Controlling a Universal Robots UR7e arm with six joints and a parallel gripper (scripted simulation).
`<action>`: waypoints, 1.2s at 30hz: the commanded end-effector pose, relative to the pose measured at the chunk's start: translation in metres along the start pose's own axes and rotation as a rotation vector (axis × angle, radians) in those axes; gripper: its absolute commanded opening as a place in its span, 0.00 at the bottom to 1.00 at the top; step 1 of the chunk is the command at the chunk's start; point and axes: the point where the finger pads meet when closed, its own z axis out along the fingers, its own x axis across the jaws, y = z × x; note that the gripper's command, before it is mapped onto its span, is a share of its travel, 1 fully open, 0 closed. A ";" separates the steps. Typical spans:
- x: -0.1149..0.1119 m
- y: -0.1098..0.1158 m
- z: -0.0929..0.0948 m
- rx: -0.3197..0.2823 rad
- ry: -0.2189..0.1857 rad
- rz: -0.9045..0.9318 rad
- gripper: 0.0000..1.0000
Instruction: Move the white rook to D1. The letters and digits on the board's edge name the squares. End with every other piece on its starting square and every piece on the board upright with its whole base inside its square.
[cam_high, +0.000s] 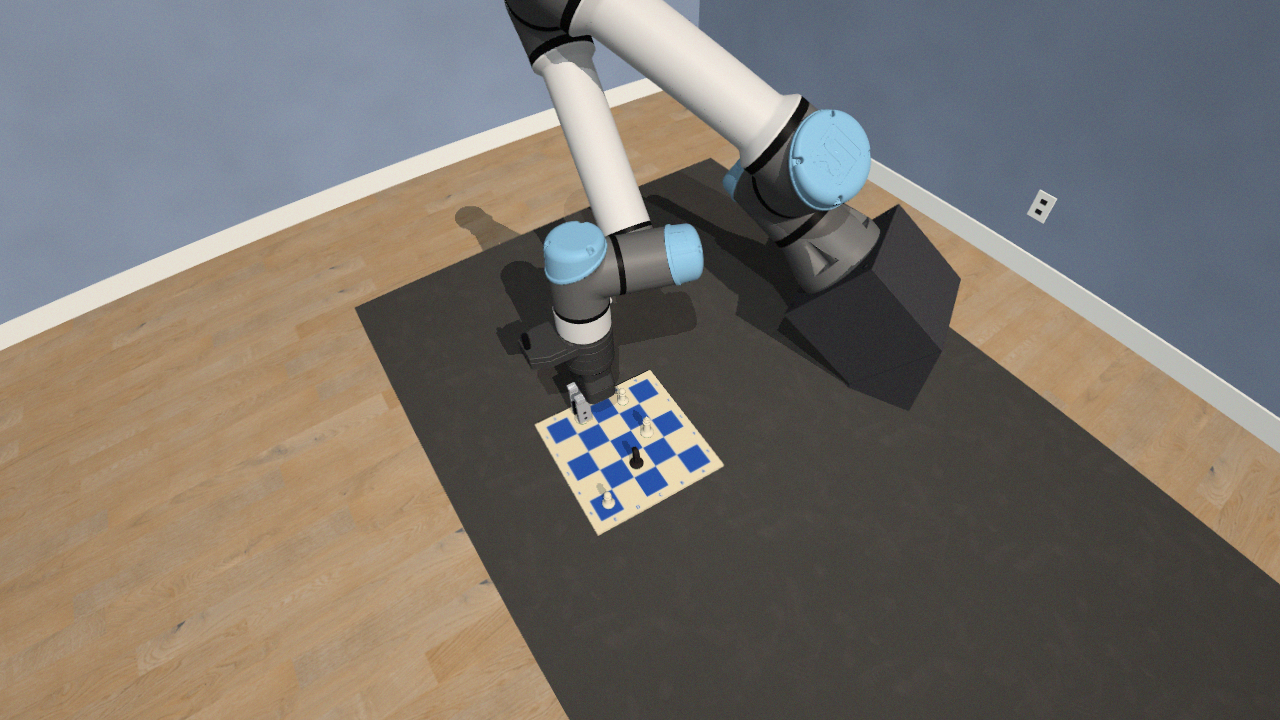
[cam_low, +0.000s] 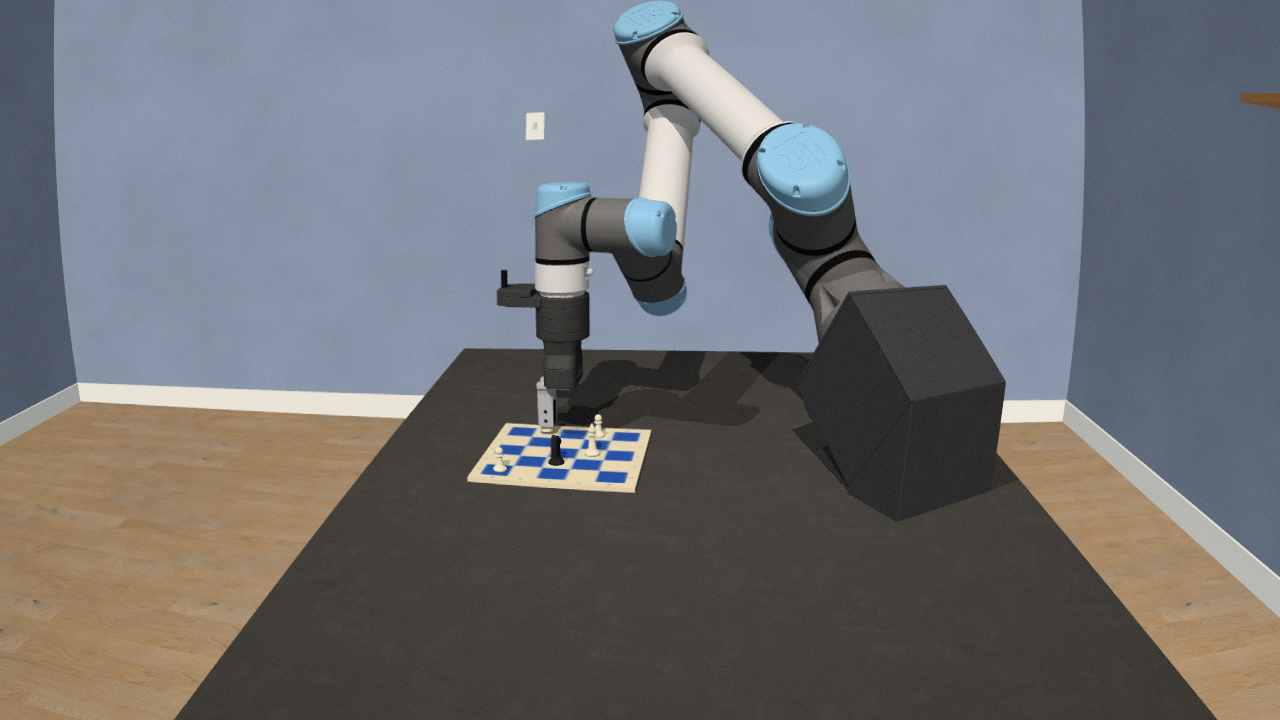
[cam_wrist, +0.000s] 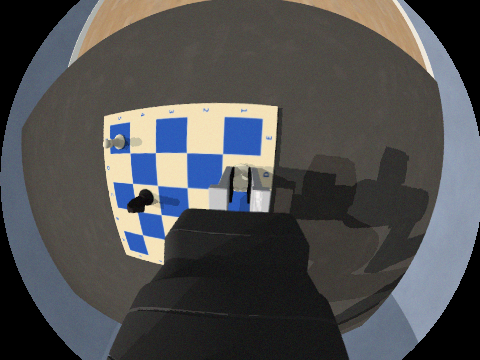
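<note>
Dark mat (cam_high: 805, 555): one board (cam_high: 597, 519), five visible pieces.

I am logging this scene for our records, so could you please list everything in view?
Chessboard: one, blue and cream squares, on the dark mat.
White rook: one, pale, clamped between the gripper fingers at the board's far edge.
White pieces, type unclear: three; one at the far edge, one nearer the middle, one at the near corner.
Black piece: one, near the board's middle.
Mat: one, dark grey, on the wooden floor.
Pedestal: one, dark, on the mat.
Wall outlet: one, white.
Arm: one, white with blue caps.
Gripper: one, grey, shut on the rook.
</note>
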 end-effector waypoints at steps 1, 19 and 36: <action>-0.001 0.001 0.000 -0.001 -0.001 -0.002 0.00; -0.001 0.001 0.004 -0.002 -0.001 -0.002 0.00; -0.001 0.001 0.004 -0.001 -0.001 -0.001 0.00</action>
